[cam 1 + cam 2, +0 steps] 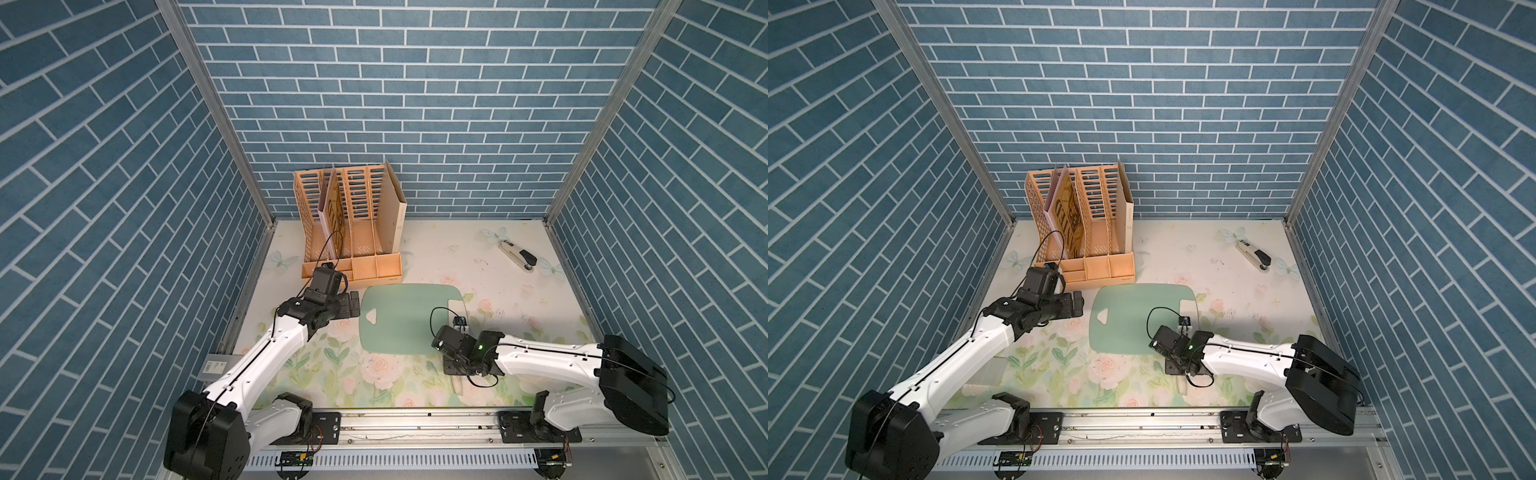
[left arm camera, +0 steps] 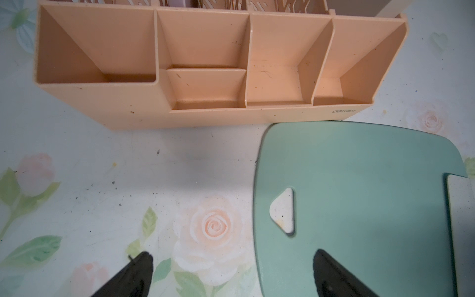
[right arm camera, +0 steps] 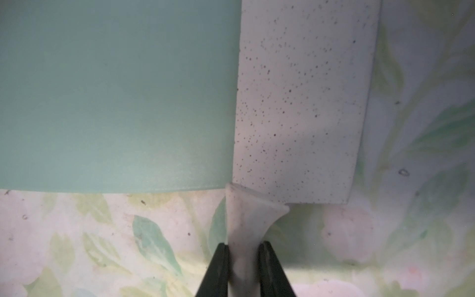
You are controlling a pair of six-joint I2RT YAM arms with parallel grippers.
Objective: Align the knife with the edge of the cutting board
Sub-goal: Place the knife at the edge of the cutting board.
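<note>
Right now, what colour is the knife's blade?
The knife's blade is off-white with dark speckles, clearest in the right wrist view.

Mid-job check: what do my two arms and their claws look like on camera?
Both arms, left arm and right arm, have white link shells with black joints and black base housings. A thin black cable loops over each wrist. A green light glows on the right wrist. The left claw and right claw have slim black tapered fingers.

The knife (image 3: 298, 102), with a broad, speckled off-white blade, has its slim handle pinched between the right gripper's (image 3: 243, 254) jaws. The blade reaches ahead of them, overlapping one short edge of the flat mint-green board (image 3: 115, 90).
</note>
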